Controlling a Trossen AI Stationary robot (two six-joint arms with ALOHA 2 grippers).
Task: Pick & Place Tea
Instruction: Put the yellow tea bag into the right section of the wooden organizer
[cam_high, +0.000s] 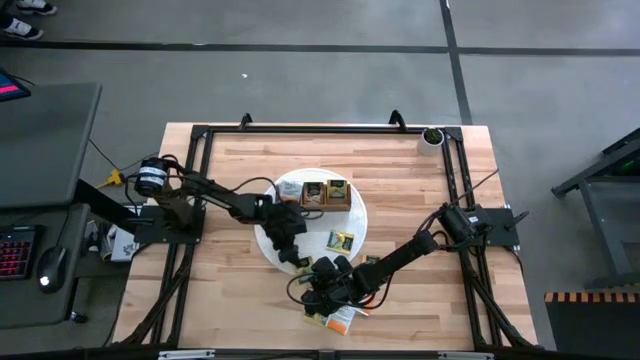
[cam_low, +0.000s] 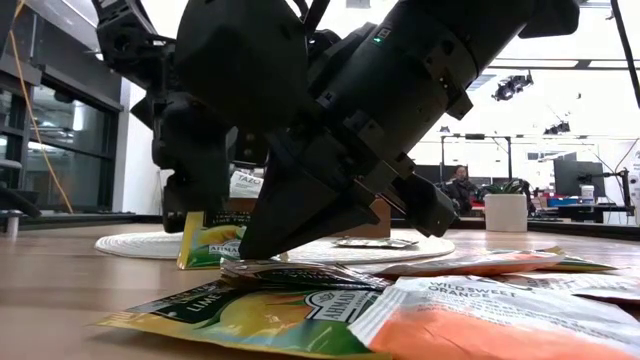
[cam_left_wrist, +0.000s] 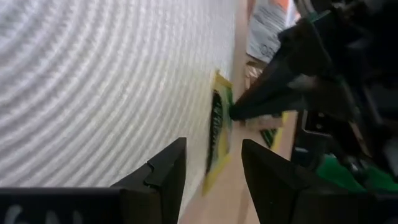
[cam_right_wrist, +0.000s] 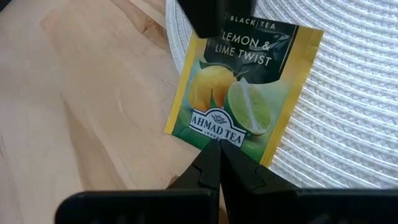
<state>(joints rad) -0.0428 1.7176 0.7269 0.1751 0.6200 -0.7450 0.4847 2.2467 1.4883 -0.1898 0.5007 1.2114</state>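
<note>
High view: your left gripper (cam_high: 291, 250) and right gripper (cam_high: 312, 275) meet at the white mat's (cam_high: 352, 240) near edge. Right wrist view: closed fingers pinch the lemon-lime tea packet (cam_right_wrist: 241, 99). Left wrist view: jaws parted, empty.

Quantities visible: two arms, each with one end effector (cam_high: 296, 262) (cam_high: 312, 295); one round white mat (cam_high: 355, 222); one wooden box (cam_high: 325, 193); several tea packets (cam_high: 341, 241), exact count indeterminate.
</note>
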